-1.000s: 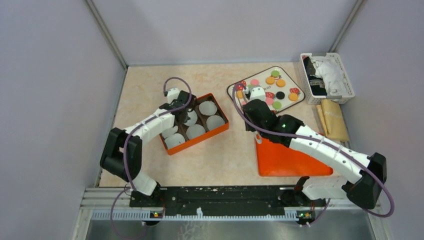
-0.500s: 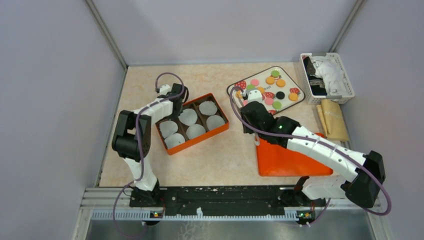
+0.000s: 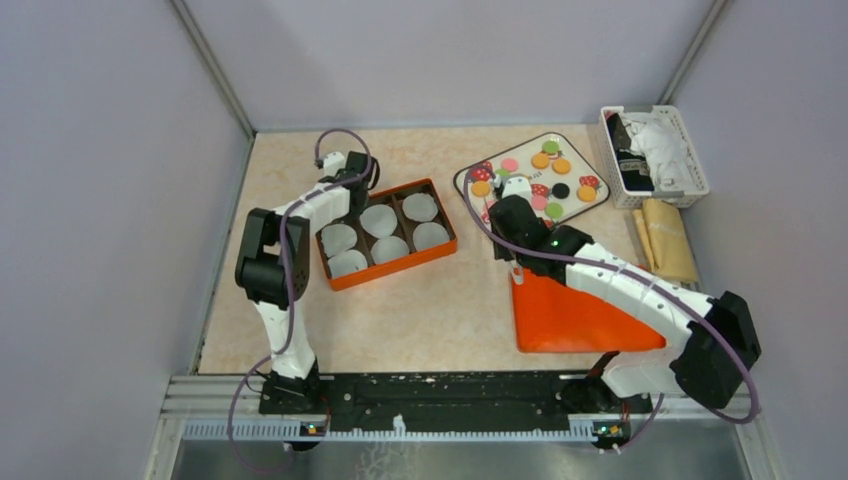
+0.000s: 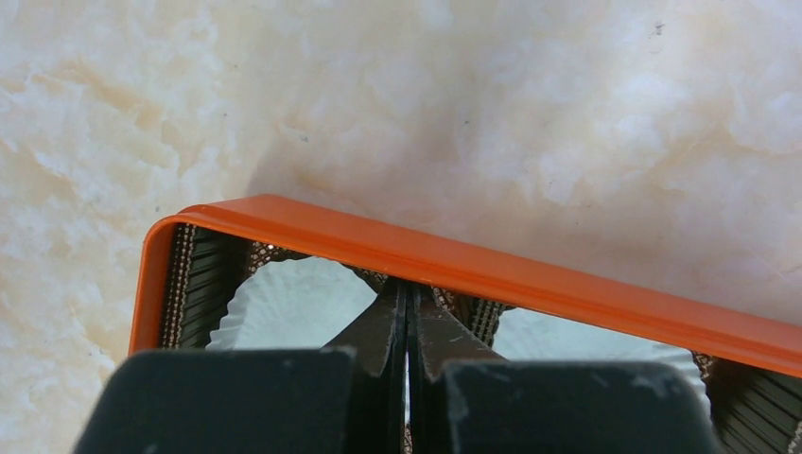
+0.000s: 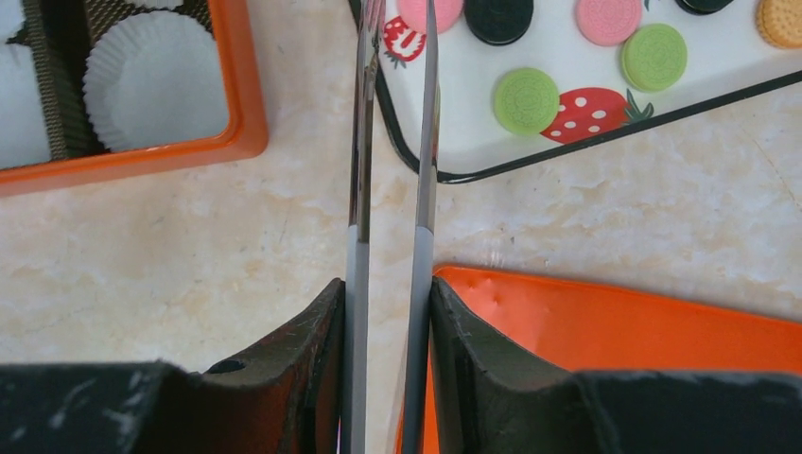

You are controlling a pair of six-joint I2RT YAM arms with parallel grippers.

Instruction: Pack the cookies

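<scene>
The cookies lie as small orange, green, pink and black discs on a white strawberry-print tray. Green, pink and black cookies also show on the tray in the right wrist view. My right gripper hovers at the tray's near-left edge, shut on metal tongs whose blades reach over the tray's corner. The orange box holds several white paper cups. My left gripper is shut and empty, its tips inside the box against the far-left wall.
The orange lid lies flat under my right arm. A white basket of cloths stands at the back right, with a beige bundle beside it. Grey walls enclose the table on three sides.
My left gripper shifted to the box's far-left wall. The box has turned and slid slightly. My right gripper with the tongs has barely moved.
</scene>
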